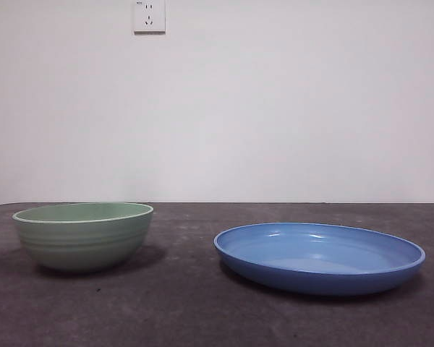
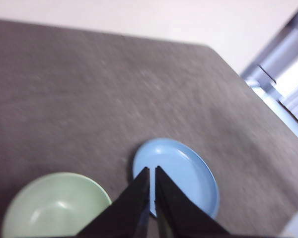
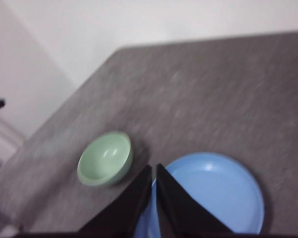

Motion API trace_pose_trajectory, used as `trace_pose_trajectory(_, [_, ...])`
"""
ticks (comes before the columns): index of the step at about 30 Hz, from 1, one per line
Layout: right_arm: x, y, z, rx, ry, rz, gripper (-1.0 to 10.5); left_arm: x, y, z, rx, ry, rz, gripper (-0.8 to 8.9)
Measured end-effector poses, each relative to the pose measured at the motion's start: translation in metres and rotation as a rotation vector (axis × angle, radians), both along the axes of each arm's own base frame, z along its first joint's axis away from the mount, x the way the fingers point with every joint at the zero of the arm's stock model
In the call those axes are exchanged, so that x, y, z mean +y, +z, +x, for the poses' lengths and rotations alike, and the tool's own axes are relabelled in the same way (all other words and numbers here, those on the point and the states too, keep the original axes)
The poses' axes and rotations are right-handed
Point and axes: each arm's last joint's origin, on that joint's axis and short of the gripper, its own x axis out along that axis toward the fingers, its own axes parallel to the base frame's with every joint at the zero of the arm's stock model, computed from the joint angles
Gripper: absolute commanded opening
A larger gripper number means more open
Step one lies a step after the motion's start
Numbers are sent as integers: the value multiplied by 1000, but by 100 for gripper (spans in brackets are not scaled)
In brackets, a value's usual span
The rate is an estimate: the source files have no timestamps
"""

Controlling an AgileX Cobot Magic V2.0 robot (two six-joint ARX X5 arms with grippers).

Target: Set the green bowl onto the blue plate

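Observation:
The green bowl (image 1: 83, 235) stands upright on the table at the left in the front view, empty. The blue plate (image 1: 320, 256) lies flat to its right, a gap of bare table between them. No arm shows in the front view. My left gripper (image 2: 152, 169) hangs high above the table, shut and holding nothing, with the green bowl (image 2: 54, 206) and the blue plate (image 2: 181, 173) far below it. My right gripper (image 3: 153, 167) is also high up and shut on nothing, above the green bowl (image 3: 105, 157) and the blue plate (image 3: 216, 191).
The dark grey table (image 1: 188, 311) runs back to a white wall with a power socket (image 1: 149, 16). The table's edge (image 3: 64, 111) and corner (image 2: 208, 47) show in the wrist views.

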Motion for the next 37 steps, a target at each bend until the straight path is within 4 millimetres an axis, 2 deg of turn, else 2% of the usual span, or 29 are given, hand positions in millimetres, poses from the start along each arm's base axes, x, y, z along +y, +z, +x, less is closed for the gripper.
trace_pose_trajectory(7, [13, -15, 8, 122, 135, -77, 11, -11, -8, -6, 69, -93, 39, 30])
trace_pose_trajectory(11, [14, -17, 10, 122, 151, -98, 12, -11, -12, -8, 105, -99, 54, 41])
trace_pose_trajectory(13, [14, -17, 10, 115, 153, -101, 13, -11, -13, -9, 118, -100, 57, 109])
trace_pose_trajectory(15, [14, -17, 10, 113, 154, -103, 37, -11, -13, -9, 122, -100, 59, 226])
trace_pose_trajectory(18, [14, -17, 10, 111, 156, -105, 233, -11, -13, -9, 116, -103, 63, 424])
trace_pose_trajectory(20, [14, -17, 10, 110, 156, -105, 412, -11, -13, -9, 114, -104, 65, 525])
trace_pose_trajectory(23, [14, -17, 10, 111, 155, -105, 609, -11, -13, -9, 109, -106, 68, 601])
trace_pose_trajectory(25, [14, -17, 10, 111, 155, -104, 647, -11, -13, -9, 104, -109, 73, 603])
trace_pose_trajectory(32, [14, -17, 10, 113, 155, -102, 648, -11, -13, -9, 86, -109, 93, 603])
trace_pose_trajectory(37, [14, -17, 10, 113, 155, -102, 648, -9, -19, -1, 127, 0, 169, 602])
